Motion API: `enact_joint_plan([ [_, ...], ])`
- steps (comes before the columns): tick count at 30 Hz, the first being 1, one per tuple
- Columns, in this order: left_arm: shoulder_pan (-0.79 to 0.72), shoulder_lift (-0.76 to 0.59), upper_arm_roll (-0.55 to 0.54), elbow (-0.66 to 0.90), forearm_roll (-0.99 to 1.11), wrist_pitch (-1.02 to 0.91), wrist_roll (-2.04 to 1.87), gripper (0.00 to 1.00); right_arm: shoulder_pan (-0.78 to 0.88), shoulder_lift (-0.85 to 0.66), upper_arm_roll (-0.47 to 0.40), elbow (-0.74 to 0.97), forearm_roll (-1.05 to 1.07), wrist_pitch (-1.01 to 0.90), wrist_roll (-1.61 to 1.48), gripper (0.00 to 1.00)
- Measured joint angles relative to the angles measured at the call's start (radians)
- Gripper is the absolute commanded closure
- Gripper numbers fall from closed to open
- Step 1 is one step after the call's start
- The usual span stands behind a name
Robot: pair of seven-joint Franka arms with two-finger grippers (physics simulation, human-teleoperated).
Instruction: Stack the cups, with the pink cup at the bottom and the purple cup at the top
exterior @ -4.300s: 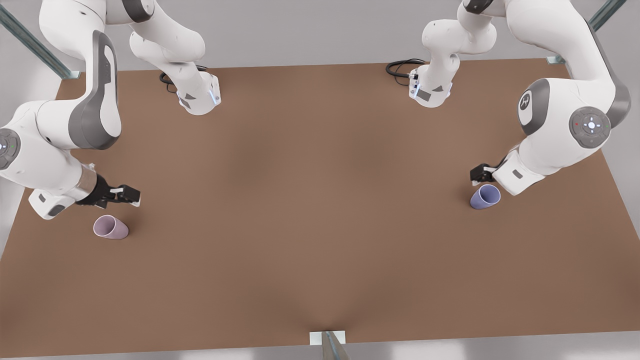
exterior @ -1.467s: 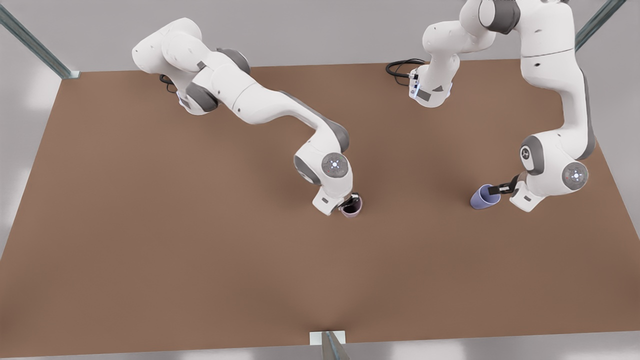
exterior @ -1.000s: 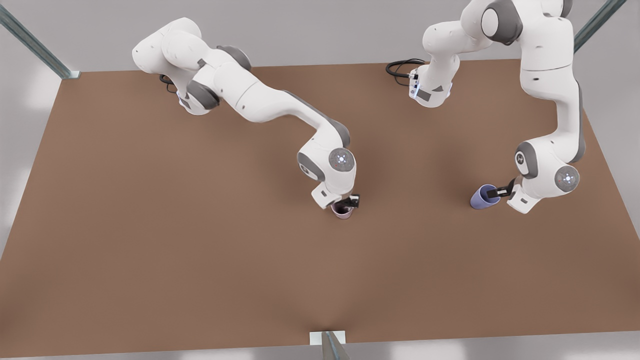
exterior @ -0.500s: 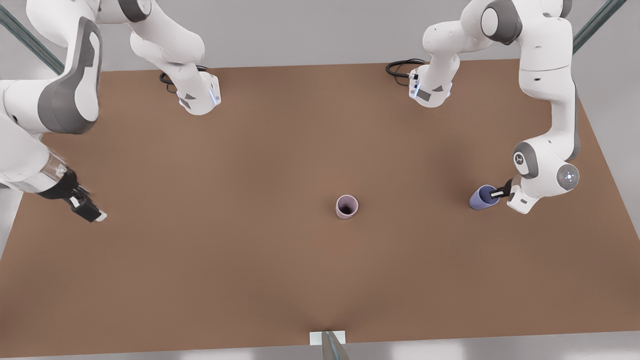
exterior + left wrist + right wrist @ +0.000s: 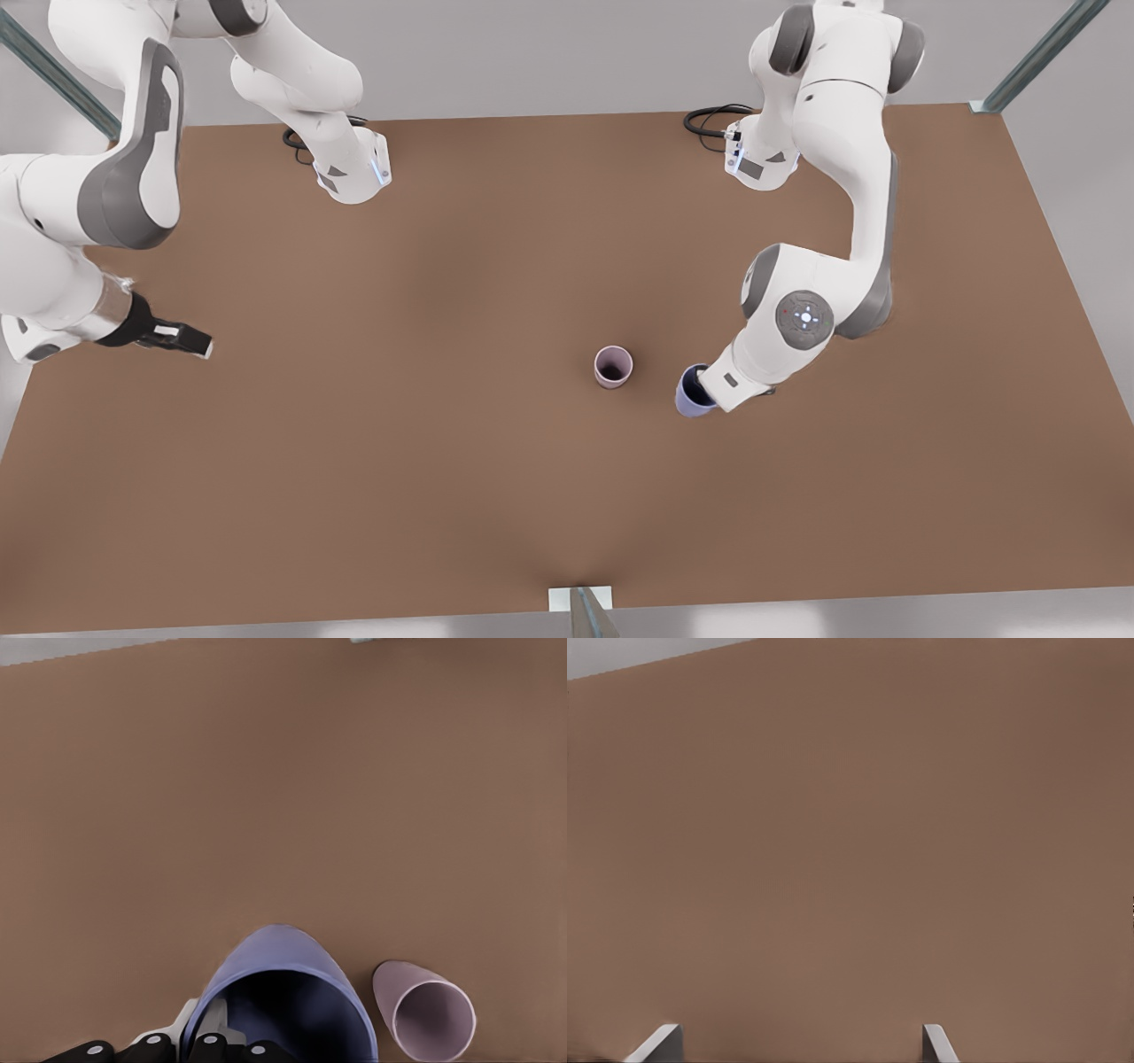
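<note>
- At the front view's left, the right gripper (image 5: 182, 339) hangs over the bare brown table (image 5: 399, 496). It is far from both cups and holds nothing. In the right wrist view its two pale fingertips (image 5: 658, 1043) stand wide apart, so it is open. This arm waits.
- Near the middle of the table stands the pink cup (image 5: 613, 367), a small, dull, dusty-pink cup with no handle. It is upright with its mouth facing up. Nothing is touching it. This is the bottom cup, and I think it is already in its place.
- Just to the front view's right of it is the purple cup (image 5: 692, 394), a small, dull, blue-purple cup with no handle. It is near the pink cup but not touching it, and it looks lifted off the table.
- The left gripper (image 5: 190, 1047) holds the purple cup by its rim. In the left wrist view one finger sits inside the cup and one outside, pinched tight on the wall. The pink cup (image 5: 425, 1012) shows right beside the purple cup (image 5: 288, 992) there.
- So one part looks done: the pink cup is set down. What is left: bring the purple cup over the pink cup's mouth, lower it in, and let go.
- The purple cup must come down straight, or it could knock the pink cup over.
</note>
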Motion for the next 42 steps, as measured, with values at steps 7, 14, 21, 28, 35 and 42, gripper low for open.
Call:
enact_joint_plan([
  [7,-0.041,0.07,-0.026,0.093,-0.031,-0.113,-0.184,0.79,0.012,0.011,0.003,0.013,-0.001,0.034,-0.355,0.0],
  [14,-0.147,0.087,-0.027,0.086,-0.032,-0.123,-0.317,0.79,0.017,0.004,0.012,0.048,-0.01,0.007,-0.421,0.0],
  [21,-0.174,0.087,-0.028,0.076,-0.035,-0.125,-0.407,0.79,0.015,0.006,0.011,0.049,-0.011,-0.04,-0.326,0.0],
  [28,-0.175,0.094,-0.028,0.054,-0.03,-0.121,-0.466,0.79,0.013,0.007,0.008,0.049,-0.008,-0.06,-0.287,0.0],
  [35,-0.176,0.106,-0.028,0.035,-0.029,-0.096,-0.506,0.79,0.014,0.008,0.009,0.049,-0.007,-0.072,-0.26,0.0],
  [42,-0.18,0.121,-0.028,0.032,-0.028,-0.078,-0.534,0.72,0.013,0.009,0.008,0.049,-0.007,-0.078,-0.241,0.0],
])
